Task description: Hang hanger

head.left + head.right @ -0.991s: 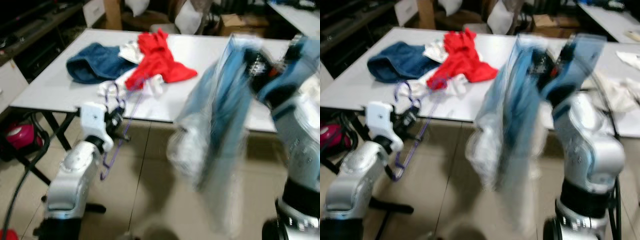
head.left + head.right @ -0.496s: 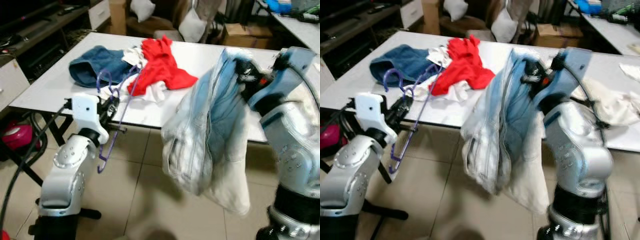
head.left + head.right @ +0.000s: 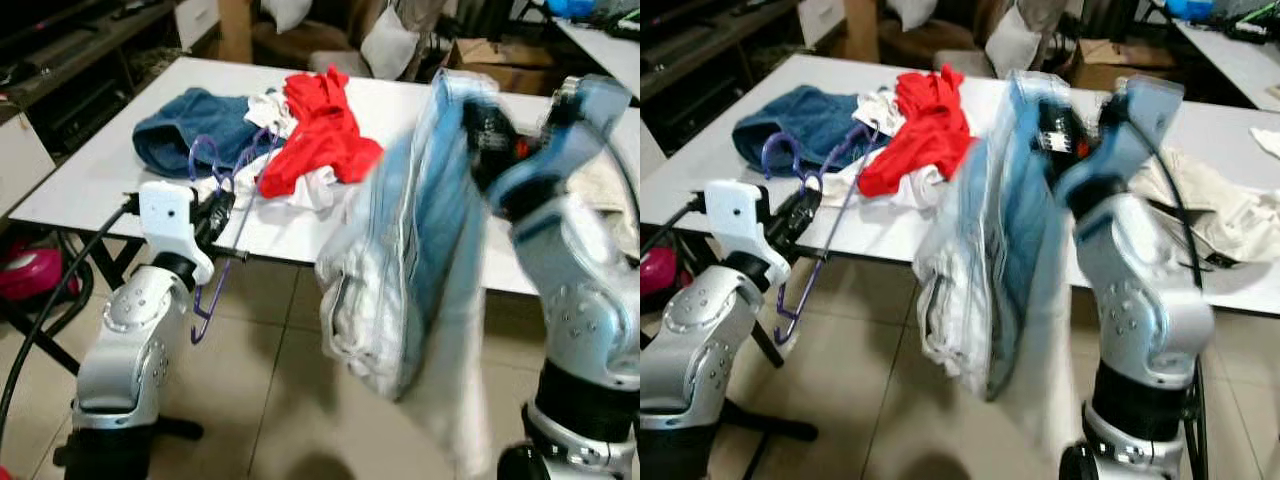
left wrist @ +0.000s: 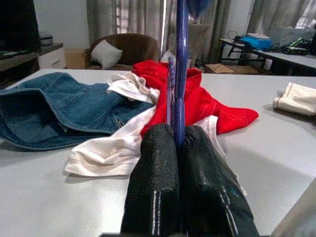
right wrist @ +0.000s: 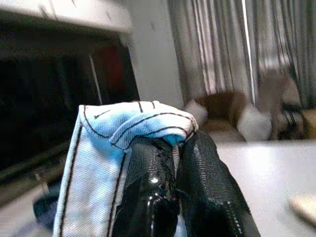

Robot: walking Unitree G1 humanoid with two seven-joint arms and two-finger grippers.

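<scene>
The left end effector (image 4: 178, 143) is closed on the purple hanger (image 3: 222, 232), its two black fingers (image 4: 158, 163) pressed on the thin plastic from both sides. The hanger is in the air at the near edge of the white counter (image 3: 90, 175), in front of the left arm. Its long axis is steep: the hook end points up and slightly away from the robot, above the counter edge, and the lower end hangs below the counter level toward the tiled floor (image 3: 270, 400).

The right end effector (image 5: 177, 148) is closed on the folded edge of a light blue jeans garment (image 3: 420, 250), which hangs down long from the raised right arm, between the two arms and before the counter.

On the counter lie a dark blue denim piece (image 3: 185, 125), a red garment (image 3: 320, 125) and white cloth (image 3: 300, 185) in one pile, and a beige cloth (image 3: 1210, 205) farther to the right.

Compared with half a second ago, the hanger keeps nearly the same steep pose in the same grip. The jeans have swung and are now blurred, and the right arm is at about the same height.
</scene>
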